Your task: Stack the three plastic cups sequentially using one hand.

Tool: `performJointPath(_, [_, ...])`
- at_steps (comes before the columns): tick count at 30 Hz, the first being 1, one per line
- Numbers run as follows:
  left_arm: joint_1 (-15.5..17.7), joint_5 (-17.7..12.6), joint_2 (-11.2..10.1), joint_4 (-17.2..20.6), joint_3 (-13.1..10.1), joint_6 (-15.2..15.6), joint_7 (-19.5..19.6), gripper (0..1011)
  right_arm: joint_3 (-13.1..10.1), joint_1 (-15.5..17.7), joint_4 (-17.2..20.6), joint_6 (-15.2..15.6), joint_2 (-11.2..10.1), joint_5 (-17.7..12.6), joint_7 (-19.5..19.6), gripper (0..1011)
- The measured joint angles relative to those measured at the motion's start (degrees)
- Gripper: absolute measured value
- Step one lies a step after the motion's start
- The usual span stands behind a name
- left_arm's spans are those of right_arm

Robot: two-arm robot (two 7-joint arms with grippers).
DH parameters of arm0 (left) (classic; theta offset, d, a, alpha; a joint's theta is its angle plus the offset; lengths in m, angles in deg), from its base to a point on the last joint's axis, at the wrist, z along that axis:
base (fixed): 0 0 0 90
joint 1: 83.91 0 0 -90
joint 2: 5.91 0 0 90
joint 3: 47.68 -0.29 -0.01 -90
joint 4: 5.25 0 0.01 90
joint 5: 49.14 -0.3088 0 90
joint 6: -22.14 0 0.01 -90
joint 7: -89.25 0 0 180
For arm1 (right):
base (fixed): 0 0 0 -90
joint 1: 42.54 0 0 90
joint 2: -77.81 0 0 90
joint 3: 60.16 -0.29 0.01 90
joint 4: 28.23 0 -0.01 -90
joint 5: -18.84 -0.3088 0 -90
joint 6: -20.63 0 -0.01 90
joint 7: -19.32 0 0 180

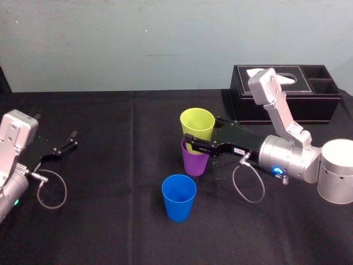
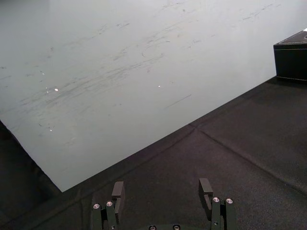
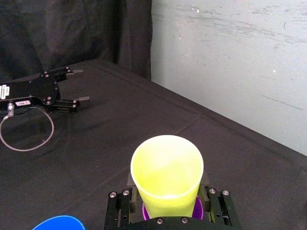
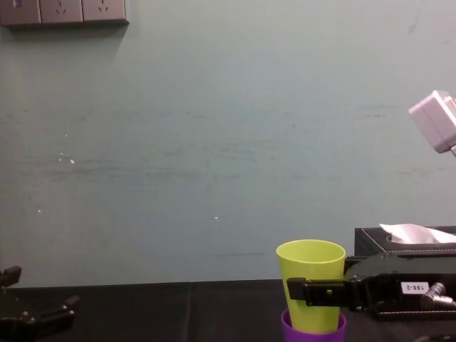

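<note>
We find the upper cup (image 1: 197, 122) set in the lower cup (image 1: 195, 161) near the middle of the table (image 1: 110, 165). The third cup (image 1: 178, 197) stands alone in front of that pair, slightly to their left and not touching them. The right gripper (image 1: 201, 135) reaches in from the right, its fingers closed on either side of the upper cup (above the lower cup's rim). The box (image 1: 242, 91) sits behind and to the right, against the wall. The left gripper (image 1: 69, 141) lies far left with its fingers spread, well apart from all the cups.

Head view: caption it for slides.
Right end effector holds yellow-green cup in purple cup; blue cup stands apart; left end effector parked.
</note>
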Motion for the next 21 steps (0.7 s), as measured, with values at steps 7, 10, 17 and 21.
performJointPath(7, [0.0, 0.0, 0.0, 0.0, 0.0, 0.0, 0.0, 1011, 0.0, -0.1, -0.5, -0.2, 0.2, 0.3, -0.2, 734])
performJointPath(10, [0.0, 0.0, 0.0, 0.0, 0.0, 0.0, 0.0, 1011, 0.0, -0.1, -0.5, -0.2, 0.2, 0.3, -0.2, 734])
performJointPath(17, [0.0, 0.0, 0.0, 0.0, 0.0, 0.0, 0.0, 1011, 0.0, -0.1, -0.4, -0.2, 0.2, 0.3, -0.2, 773])
performJointPath(21, [0.0, 0.0, 0.0, 0.0, 0.0, 0.0, 0.0, 1011, 0.0, -0.1, -0.4, -0.2, 0.2, 0.2, -0.2, 883])
